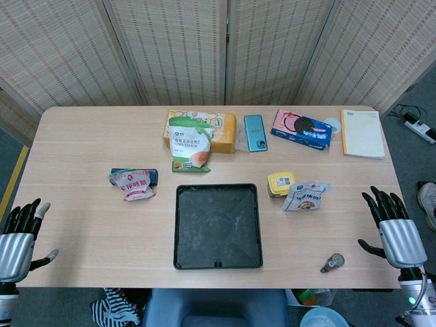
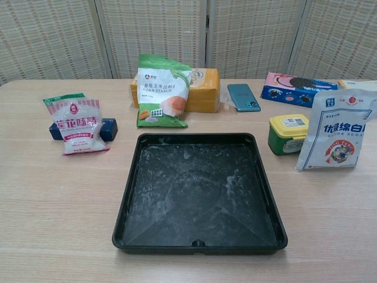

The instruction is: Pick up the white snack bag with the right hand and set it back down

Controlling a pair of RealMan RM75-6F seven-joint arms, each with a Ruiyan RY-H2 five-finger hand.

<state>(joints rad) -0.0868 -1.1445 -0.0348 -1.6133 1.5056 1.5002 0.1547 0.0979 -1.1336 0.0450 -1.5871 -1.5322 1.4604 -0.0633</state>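
A white bag with blue lettering (image 1: 305,195) stands upright on the table right of the black tray, next to a small yellow-lidded tub (image 1: 281,184); the chest view shows this white bag (image 2: 337,137) at the right edge. My right hand (image 1: 394,228) hovers at the table's right front edge, fingers spread and holding nothing, well to the right of the bag. My left hand (image 1: 17,238) is at the left front edge, fingers apart and empty. Neither hand shows in the chest view.
A black tray (image 1: 182,255) lies at the centre front. A white and red bag (image 1: 134,184) rests on a blue pack at the left. A corn starch bag (image 1: 191,146), orange box, phone (image 1: 255,132), cookie pack (image 1: 301,128) and notebook (image 1: 362,133) line the back. A small round object (image 1: 334,261) lies near my right hand.
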